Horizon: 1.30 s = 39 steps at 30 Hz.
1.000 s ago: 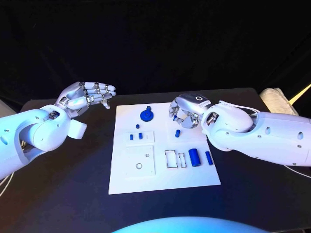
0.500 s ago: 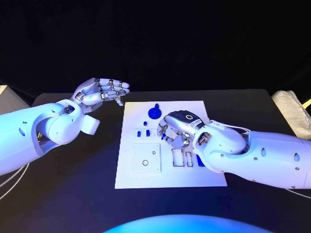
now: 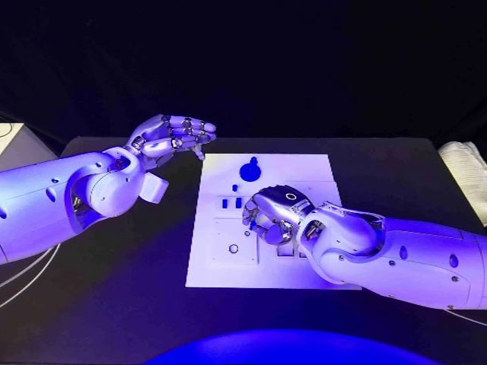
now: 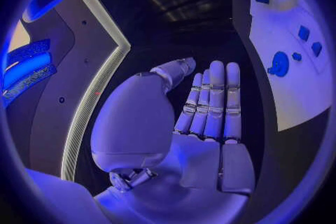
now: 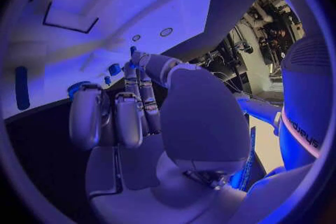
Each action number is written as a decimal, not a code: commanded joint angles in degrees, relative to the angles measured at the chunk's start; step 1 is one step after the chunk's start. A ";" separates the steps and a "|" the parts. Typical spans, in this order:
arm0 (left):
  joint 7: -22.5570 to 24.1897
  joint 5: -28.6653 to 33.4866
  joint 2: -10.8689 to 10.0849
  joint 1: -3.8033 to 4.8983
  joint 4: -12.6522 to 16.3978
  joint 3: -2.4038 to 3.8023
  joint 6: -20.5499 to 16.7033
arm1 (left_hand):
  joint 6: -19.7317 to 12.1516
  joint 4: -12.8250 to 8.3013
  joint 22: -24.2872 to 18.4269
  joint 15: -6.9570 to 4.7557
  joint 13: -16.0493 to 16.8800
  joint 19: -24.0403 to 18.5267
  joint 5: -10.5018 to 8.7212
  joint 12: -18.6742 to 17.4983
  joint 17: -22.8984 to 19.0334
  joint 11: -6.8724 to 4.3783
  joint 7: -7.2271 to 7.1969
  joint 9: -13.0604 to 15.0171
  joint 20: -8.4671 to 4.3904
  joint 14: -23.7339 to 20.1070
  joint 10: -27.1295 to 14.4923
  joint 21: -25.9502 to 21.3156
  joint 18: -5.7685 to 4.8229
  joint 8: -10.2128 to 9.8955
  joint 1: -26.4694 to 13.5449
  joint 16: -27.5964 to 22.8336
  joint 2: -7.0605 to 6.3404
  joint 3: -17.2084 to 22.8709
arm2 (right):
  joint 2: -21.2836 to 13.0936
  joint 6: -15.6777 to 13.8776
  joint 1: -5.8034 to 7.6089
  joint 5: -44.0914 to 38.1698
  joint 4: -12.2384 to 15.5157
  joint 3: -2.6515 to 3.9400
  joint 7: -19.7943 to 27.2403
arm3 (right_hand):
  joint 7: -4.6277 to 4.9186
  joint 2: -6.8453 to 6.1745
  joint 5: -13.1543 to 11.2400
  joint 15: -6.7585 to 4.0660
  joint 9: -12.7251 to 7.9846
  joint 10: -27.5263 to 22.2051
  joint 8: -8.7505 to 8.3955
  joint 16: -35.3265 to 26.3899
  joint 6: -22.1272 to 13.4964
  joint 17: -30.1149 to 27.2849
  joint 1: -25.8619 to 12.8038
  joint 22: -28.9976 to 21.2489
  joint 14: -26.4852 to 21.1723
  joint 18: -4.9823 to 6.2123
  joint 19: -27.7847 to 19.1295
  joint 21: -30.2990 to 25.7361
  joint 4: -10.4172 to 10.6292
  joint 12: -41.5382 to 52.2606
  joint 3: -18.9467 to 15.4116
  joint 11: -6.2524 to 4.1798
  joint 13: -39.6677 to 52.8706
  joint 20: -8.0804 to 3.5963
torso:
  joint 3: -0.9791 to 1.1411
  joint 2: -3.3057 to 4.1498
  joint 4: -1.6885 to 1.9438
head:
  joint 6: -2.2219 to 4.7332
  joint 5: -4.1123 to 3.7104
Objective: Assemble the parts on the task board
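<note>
Near the middle of the frame, our right silver hand hangs low over the flat white task board, fingers curled down, and it holds a small blue peg; we think it sits there to put that peg into the board's small hole. Up at the upper left, our left silver hand waits off the board, fingers bent and empty, and a round blue piece lies at the board's top.

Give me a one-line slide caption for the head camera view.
Right hand hovers low over the white task board near small blue parts; left hand is raised beside it.
</note>
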 commanded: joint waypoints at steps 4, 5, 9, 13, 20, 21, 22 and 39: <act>0.04 0.42 0.14 0.00 0.14 0.05 0.54 | -0.36 -0.03 -0.09 0.18 -0.10 0.35 0.03 0.25 -0.09 0.10 0.17 -0.06 -0.08 -0.04 -0.46 -0.37 0.81 -0.21 -0.41 -0.25 0.13 -0.47 | 0.36 0.69 -0.26 -1.37 -0.18 -0.05 -0.74 | 0.02 1.07 0.26 -0.39 0.07 3.50 -0.21 -0.39 0.17 -0.13 0.26 6.11 2.58 -0.36 0.73 -0.22 -0.13 -0.05 0.28 -3.28 1.01 -0.06 | 0.05 0.03 -0.04 | -0.44 0.51; 0.01 0.42 0.14 0.00 0.13 0.05 0.57 | -0.36 -0.03 -0.09 0.18 -0.10 0.35 0.03 0.25 -0.09 0.10 0.17 -0.06 -0.08 -0.04 -0.46 -0.37 0.81 -0.21 -0.41 -0.25 0.13 -0.47 | 0.40 0.69 -0.29 -1.38 -0.20 -0.06 -0.75 | 0.02 1.07 0.26 -0.39 0.07 3.50 -0.21 -0.39 0.17 -0.13 0.26 6.11 2.58 -0.36 0.73 -0.22 -0.13 -0.05 0.28 -3.28 1.01 -0.06 | 0.06 0.04 -0.03 | -0.48 0.54; -0.08 0.42 0.15 0.00 0.11 0.05 0.66 | -0.36 -0.03 -0.09 0.18 -0.10 0.35 0.03 0.25 -0.09 0.10 0.17 -0.06 -0.08 -0.04 -0.46 -0.37 0.81 -0.21 -0.41 -0.25 0.13 -0.47 | 0.68 0.61 -0.50 -1.42 -0.36 -0.08 -0.77 | 0.02 1.07 0.26 -0.39 0.07 3.50 -0.21 -0.39 0.17 -0.13 0.26 6.11 2.58 -0.36 0.73 -0.22 -0.13 -0.05 0.28 -3.28 1.01 -0.06 | 0.08 0.05 -0.05 | -0.55 0.64; -0.17 0.41 0.17 0.00 0.09 0.05 0.76 | -0.42 0.01 -0.17 0.21 -0.12 0.40 0.03 0.24 -0.11 0.13 0.20 -0.08 -0.06 -0.02 -0.52 -0.48 0.81 -0.26 -0.46 -0.29 0.10 -0.55 | 1.03 0.53 -0.78 -1.49 -0.71 -0.09 -0.83 | 0.02 1.07 0.26 -0.39 0.07 3.50 -0.21 -0.39 0.17 -0.13 0.26 6.11 2.58 -0.36 0.73 -0.22 -0.13 -0.05 0.28 -3.28 1.01 -0.06 | 0.06 0.05 0.00 | -0.64 0.73; -0.29 0.41 0.14 0.00 0.06 0.05 0.88 | -0.42 0.01 -0.17 0.21 -0.12 0.40 0.03 0.24 -0.11 0.13 0.20 -0.08 -0.06 -0.02 -0.52 -0.48 0.81 -0.26 -0.46 -0.29 0.10 -0.55 | 1.44 0.32 -1.15 -1.65 -0.87 -0.10 -0.86 | 0.04 1.07 0.36 -0.38 0.09 3.51 -0.24 -0.40 0.16 -0.15 0.18 6.11 2.58 -0.36 0.73 -0.23 -0.17 -0.09 0.29 -3.26 1.03 -0.05 | 0.04 0.07 0.04 | -0.74 0.80; -0.31 0.41 0.13 0.00 0.03 0.05 0.89 | -0.42 0.01 -0.17 0.21 -0.12 0.40 0.03 0.24 -0.11 0.13 0.20 -0.08 -0.06 -0.02 -0.52 -0.48 0.81 -0.26 -0.46 -0.29 0.10 -0.55 | 1.50 0.30 -1.20 -1.66 -0.85 -0.10 -0.85 | 0.04 1.07 0.36 -0.38 0.09 3.51 -0.24 -0.40 0.16 -0.15 0.18 6.11 2.58 -0.36 0.73 -0.23 -0.17 -0.09 0.29 -3.26 1.03 -0.05 | 0.04 0.08 0.05 | -0.77 0.82; -0.33 0.41 0.12 0.00 0.01 0.05 0.90 | -0.42 0.01 -0.17 0.21 -0.12 0.40 0.03 0.24 -0.11 0.13 0.20 -0.08 -0.06 -0.02 -0.52 -0.48 0.81 -0.26 -0.46 -0.29 0.10 -0.55 | 1.54 0.30 -1.22 -1.67 -0.85 -0.10 -0.84 | 0.04 1.07 0.36 -0.38 0.09 3.51 -0.24 -0.40 0.16 -0.15 0.18 6.11 2.58 -0.36 0.73 -0.23 -0.17 -0.09 0.29 -3.26 1.03 -0.05 | 0.04 0.08 0.05 | -0.77 0.82; -0.86 0.39 0.02 0.00 0.00 0.05 1.29 | -0.46 0.07 -0.30 0.24 -0.16 0.48 0.04 0.22 -0.16 0.17 0.25 -0.11 -0.03 -0.01 -0.63 -0.65 0.81 -0.31 -0.52 -0.34 0.12 -0.66 | 2.39 1.38 -1.46 -2.62 -2.35 -0.14 -1.22 | 0.04 1.07 0.36 -0.38 0.09 3.51 -0.24 -0.40 0.16 -0.15 0.18 6.11 2.58 -0.36 0.73 -0.23 -0.17 -0.09 0.29 -3.26 1.03 -0.05 | 0.02 0.06 0.01 | -0.95 0.77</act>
